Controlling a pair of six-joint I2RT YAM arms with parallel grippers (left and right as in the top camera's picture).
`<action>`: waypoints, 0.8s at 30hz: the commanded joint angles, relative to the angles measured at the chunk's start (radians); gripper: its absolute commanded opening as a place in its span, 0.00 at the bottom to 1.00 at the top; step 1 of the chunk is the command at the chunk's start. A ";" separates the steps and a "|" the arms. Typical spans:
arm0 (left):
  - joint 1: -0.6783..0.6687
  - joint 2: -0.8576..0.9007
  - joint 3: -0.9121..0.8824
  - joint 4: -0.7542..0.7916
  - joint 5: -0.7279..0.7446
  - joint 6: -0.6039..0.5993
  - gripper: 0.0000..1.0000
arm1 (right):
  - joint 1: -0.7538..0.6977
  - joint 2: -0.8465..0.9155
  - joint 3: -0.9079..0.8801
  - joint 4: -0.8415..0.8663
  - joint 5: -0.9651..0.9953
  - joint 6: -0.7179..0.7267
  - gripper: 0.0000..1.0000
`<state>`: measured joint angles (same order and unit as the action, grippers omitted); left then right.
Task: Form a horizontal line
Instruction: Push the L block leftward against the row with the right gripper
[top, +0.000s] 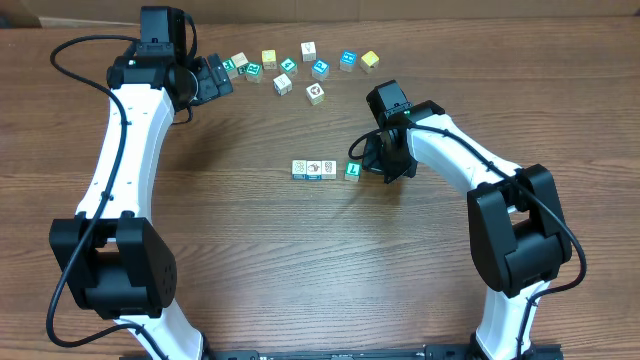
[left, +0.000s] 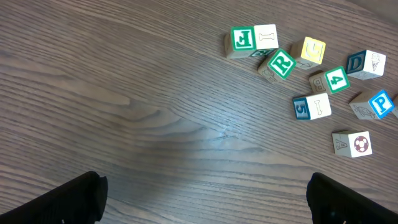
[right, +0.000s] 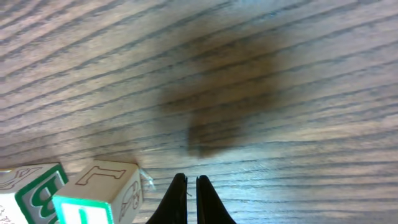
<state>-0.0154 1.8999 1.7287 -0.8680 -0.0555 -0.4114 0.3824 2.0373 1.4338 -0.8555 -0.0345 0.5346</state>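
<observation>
Right now your row of four cubes (top: 325, 169) lies near the middle of the bench (top: 240, 250), running from 9 to 3 o'clock. Three white-faced cubes sit edge to edge. The green L cube (top: 352, 171) closes the 3 o'clock end, just beside its neighbour; you can tell from above that they do not touch.

Your right gripper (top: 386, 167) hangs low just at 3 o'clock of that L cube. On the right wrist view its fingers (right: 179, 199) show the jaws pinched almost together, holding nothing.

Your left gripper (top: 216, 78) is well apart from the row, at about 10 o'clock of it, jaws spread wide and empty. The loose cubes (top: 300, 65) lie scattered at 12 o'clock of the row, starting just at 3 o'clock of the left gripper.
</observation>
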 joint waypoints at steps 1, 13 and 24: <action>-0.005 -0.006 0.008 0.002 0.004 0.008 1.00 | 0.010 -0.010 -0.008 0.008 -0.016 -0.019 0.04; -0.005 -0.006 0.008 0.002 0.004 0.008 1.00 | 0.011 -0.010 -0.008 -0.014 -0.035 -0.019 0.04; -0.005 -0.006 0.008 0.002 0.004 0.008 1.00 | 0.011 -0.010 -0.008 0.013 -0.060 -0.019 0.04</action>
<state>-0.0154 1.8999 1.7287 -0.8680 -0.0555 -0.4114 0.3878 2.0373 1.4338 -0.8543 -0.0788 0.5228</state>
